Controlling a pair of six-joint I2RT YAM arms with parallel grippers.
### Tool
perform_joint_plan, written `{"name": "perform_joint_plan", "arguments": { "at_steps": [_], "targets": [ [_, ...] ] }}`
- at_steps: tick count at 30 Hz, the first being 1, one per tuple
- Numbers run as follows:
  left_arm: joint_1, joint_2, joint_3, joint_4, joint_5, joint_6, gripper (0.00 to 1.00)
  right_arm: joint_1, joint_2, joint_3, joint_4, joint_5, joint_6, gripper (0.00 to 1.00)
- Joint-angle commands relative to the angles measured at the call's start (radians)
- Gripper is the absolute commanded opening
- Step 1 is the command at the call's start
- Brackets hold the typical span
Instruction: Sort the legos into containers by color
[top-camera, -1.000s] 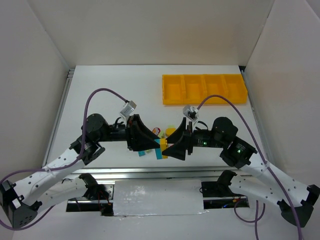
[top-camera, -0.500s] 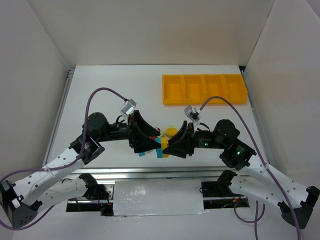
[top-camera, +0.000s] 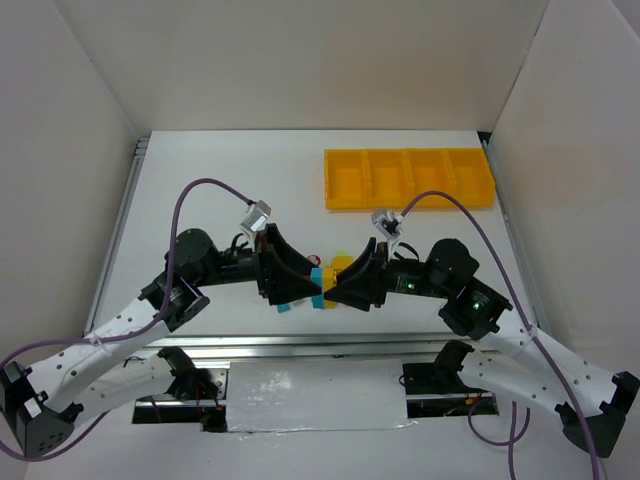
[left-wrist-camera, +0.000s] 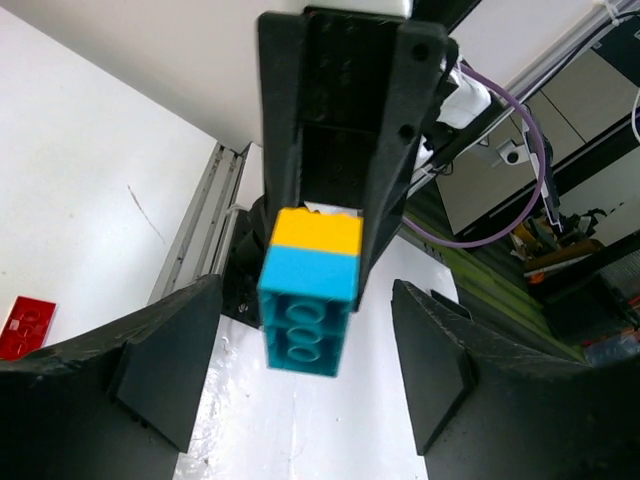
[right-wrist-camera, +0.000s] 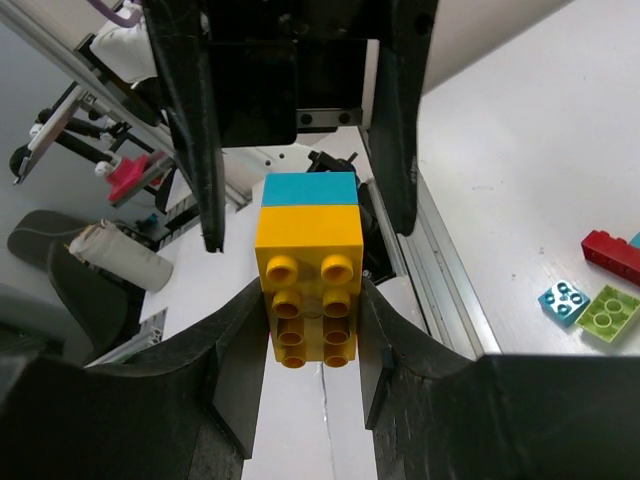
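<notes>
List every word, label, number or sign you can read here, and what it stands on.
None can be read.
The joined yellow and blue bricks, the loose bricks and the yellow tray carry no print.
Anything on the clutter beyond the table in the wrist views is too blurred to read.

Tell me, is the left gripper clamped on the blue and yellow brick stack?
No, the fingers of the left gripper stand clear of the stack on both sides; the right gripper holds it.
</notes>
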Motion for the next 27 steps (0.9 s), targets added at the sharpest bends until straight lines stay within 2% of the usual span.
{"name": "perform_joint_plan", "arguments": {
  "at_steps": [1, 2, 3, 5, 6, 7, 10, 14, 16, 20, 22, 25, 27],
  "targets": [
    [-0.002, -0.006, -0.002, 0.09, 0.017, 0.002, 0.79, 0.0, 0.018, 0.028, 0.055, -0.002, 0.023, 0.0],
    [-0.002, -0.002, -0.002, 0.091, 0.018, 0.002, 0.75, -0.002, 0.021, 0.024, 0.072, -0.008, 0.032, 0.0],
    [-0.002, 0.0, 0.0, 0.091, 0.02, 0.002, 0.56, 0.0, 0.021, 0.024, 0.077, -0.009, 0.035, 0.0],
    [-0.002, 0.003, 0.001, 0.091, 0.026, 0.003, 0.3, -0.002, 0.022, 0.024, 0.081, -0.011, 0.037, 0.0],
    [-0.002, 0.006, 0.001, 0.091, 0.029, 0.003, 0.11, -0.002, 0.024, 0.026, 0.078, -0.005, 0.04, 0.0],
    [-0.004, 0.006, 0.001, 0.093, 0.037, 0.003, 0.07, 0.0, 0.024, 0.027, 0.075, 0.009, 0.041, 0.0],
    [-0.002, 0.004, -0.005, 0.1, 0.038, 0.002, 0.0, 0.0, 0.03, 0.029, 0.083, 0.009, 0.049, 0.0],
    [-0.004, -0.018, 0.009, 0.051, 0.029, 0.035, 0.0, -0.011, 0.018, 0.026, 0.042, -0.011, -0.017, 0.0],
    [-0.002, -0.038, 0.038, -0.028, 0.017, 0.087, 0.0, -0.07, -0.024, -0.006, 0.032, -0.043, -0.051, 0.0],
    [0.007, -0.094, 0.104, -0.215, -0.061, 0.2, 0.0, -0.265, -0.119, -0.052, 0.049, -0.244, -0.059, 0.0],
    [0.018, -0.095, 0.116, -0.249, -0.075, 0.216, 0.0, -0.301, -0.119, -0.046, 0.037, -0.282, -0.065, 0.0],
    [0.048, -0.094, 0.118, -0.268, -0.078, 0.207, 0.0, -0.359, -0.085, -0.04, 0.055, -0.321, -0.057, 0.0],
    [0.062, -0.088, 0.124, -0.313, -0.123, 0.203, 0.0, -0.371, -0.038, -0.008, 0.01, -0.225, -0.06, 0.0]
  ]
}}
